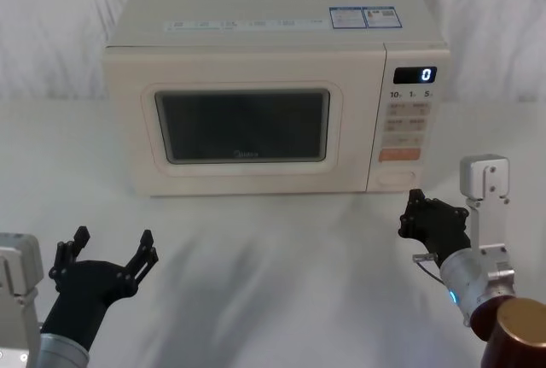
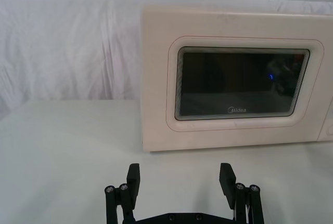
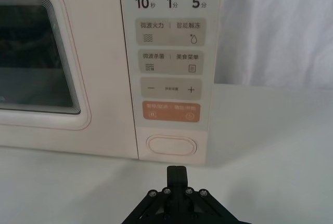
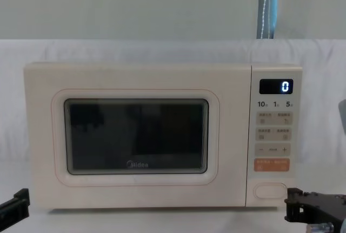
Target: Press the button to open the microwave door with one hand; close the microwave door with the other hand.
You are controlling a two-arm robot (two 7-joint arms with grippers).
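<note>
Step in hand, opening press: right gripper (image 3: pixel 176 170) clenched, fingertips together, just short of button (image 3: pixel 170 145) straight ahead, door (image 1: pixel 243 125) shut; next, short straight push onto button; left gripper (image 1: pixel 109 257) spread, idle, well before door.

The frame edge is cutting off the microwave door (image 3: pixel 36 63), while small key labels on the control panel (image 1: pixel 407 120) are perhaps proving too tiny to read.

1. I see bright, even, soft light throughout.
2. Faint blurred shadows streak the white cloth-covered table (image 1: pixel 281 274).
3. The cream microwave door (image 2: pixel 244 83) with dark glass window mirrors a blue glint.
4. Focus looks soft in places.
</note>
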